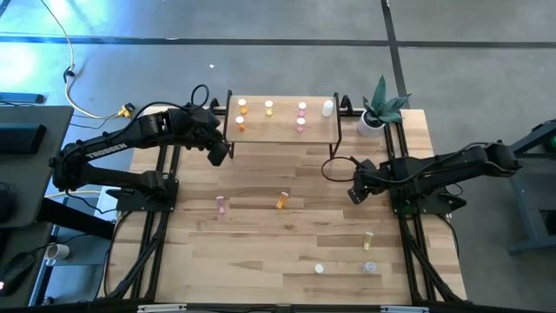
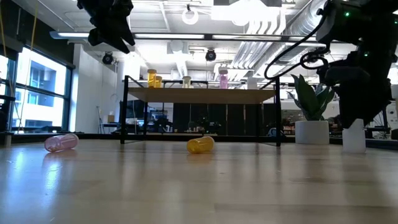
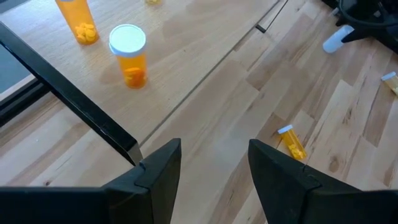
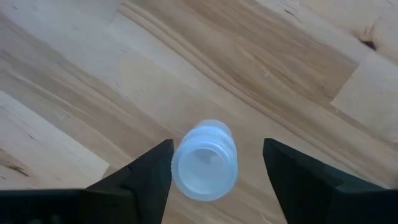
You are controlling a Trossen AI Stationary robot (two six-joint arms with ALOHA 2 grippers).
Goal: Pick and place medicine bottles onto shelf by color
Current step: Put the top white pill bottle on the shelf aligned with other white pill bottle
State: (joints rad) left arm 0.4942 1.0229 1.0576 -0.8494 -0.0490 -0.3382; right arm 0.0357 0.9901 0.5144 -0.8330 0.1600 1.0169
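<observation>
Clear plastic with a white cap, one bottle (image 4: 204, 160) stands upright on the desk (image 1: 261, 252) between the spread fingers of the right claw (image 1: 355, 193), which hangs wide over it right of centre. Six bottles already stand on the shelf (image 1: 282, 132) at the far edge: orange at the left, then yellow, pink and a clear one at the right; a pink bottle (image 1: 220, 205) and an orange bottle (image 1: 282, 201) lie on their sides mid-desk, and more sit near the right front. Left claw (image 1: 218, 155) hovers partly open and empty by the shelf's near-left corner.
</observation>
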